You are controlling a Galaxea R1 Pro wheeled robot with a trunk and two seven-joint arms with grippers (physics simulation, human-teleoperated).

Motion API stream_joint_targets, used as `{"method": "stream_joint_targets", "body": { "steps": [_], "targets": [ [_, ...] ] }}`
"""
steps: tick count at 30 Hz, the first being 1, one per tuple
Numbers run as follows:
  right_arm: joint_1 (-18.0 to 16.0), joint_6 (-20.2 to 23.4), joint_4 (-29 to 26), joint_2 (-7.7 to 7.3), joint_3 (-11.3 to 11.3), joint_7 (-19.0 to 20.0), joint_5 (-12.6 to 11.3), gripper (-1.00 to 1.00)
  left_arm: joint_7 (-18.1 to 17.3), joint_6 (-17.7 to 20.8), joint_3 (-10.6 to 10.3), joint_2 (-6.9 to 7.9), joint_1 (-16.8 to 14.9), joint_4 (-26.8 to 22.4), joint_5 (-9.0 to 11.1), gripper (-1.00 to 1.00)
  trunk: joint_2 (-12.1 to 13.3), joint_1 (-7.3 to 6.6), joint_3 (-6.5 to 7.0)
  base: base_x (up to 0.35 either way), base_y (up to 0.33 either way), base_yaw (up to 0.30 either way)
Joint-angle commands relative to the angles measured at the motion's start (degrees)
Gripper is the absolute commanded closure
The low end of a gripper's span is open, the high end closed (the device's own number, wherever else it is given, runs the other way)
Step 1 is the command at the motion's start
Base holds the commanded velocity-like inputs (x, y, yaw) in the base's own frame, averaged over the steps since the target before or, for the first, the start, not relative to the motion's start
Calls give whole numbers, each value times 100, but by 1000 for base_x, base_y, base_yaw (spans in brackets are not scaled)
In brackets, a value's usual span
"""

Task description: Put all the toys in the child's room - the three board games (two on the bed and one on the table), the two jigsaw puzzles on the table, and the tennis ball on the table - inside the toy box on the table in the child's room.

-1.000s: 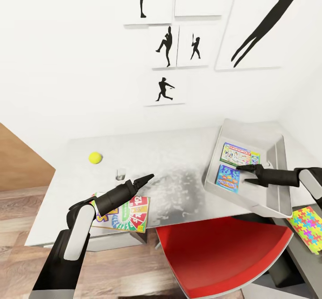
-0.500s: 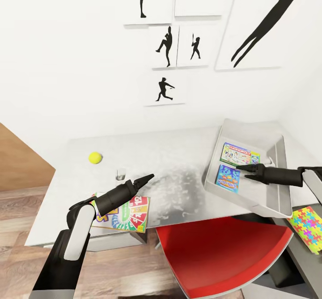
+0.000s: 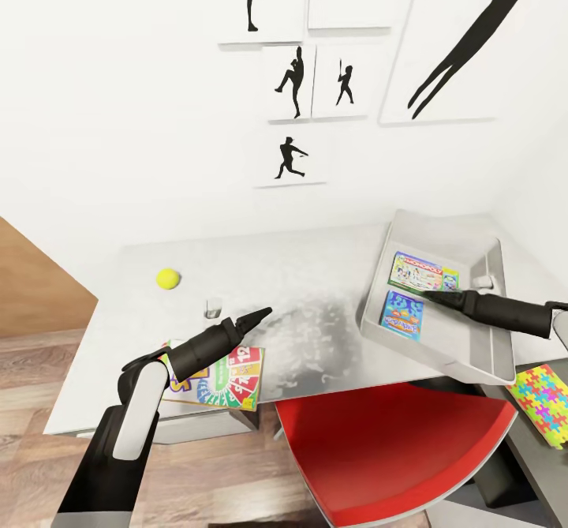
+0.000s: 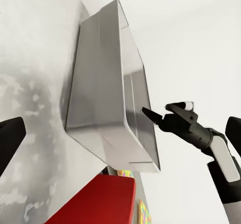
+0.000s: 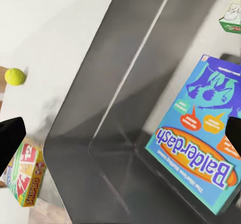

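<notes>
On the light grey table (image 3: 315, 291), at its right end: toy box (image 3: 442, 224), holding the white-green board game (image 3: 422, 273) and the blue board game (image 3: 401, 315) flat, side by side. Near the front left edge, partly under the left arm: third board game (image 3: 229, 378), probably stiff, light and thin; best pinched across one edge. Low at the right: jigsaw puzzle (image 3: 544, 402), likely floppy; keep flat. Far left: tennis ball (image 3: 167, 278), apt to roll; grip across the middle. Left gripper (image 3: 260, 315) spread, empty, over the table; right gripper (image 3: 430, 297) spread, empty, above the box.
</notes>
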Motion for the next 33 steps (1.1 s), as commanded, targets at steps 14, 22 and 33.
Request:
{"method": "stream_joint_targets", "body": {
  "steps": [14, 22, 33],
  "targets": [
    [539, -49, -840, 25, -874, -11, 11, -100, -5, -17, -139, -4, 14, 2, -16, -100, -9, 3, -9, 0, 0, 0],
    [731, -50, -1130, 50, -1310, -9, 10, -100, -4, -18, -168, -3, 13, 1, -14, -100, -9, 3, -9, -43, 52, 0],
    [995, -28, -1585, 55, -1538, -8, 11, -100, -13, -17, -179, -3, 9, -4, -10, -100, -9, 3, -9, -151, 175, 0]
  ]
}}
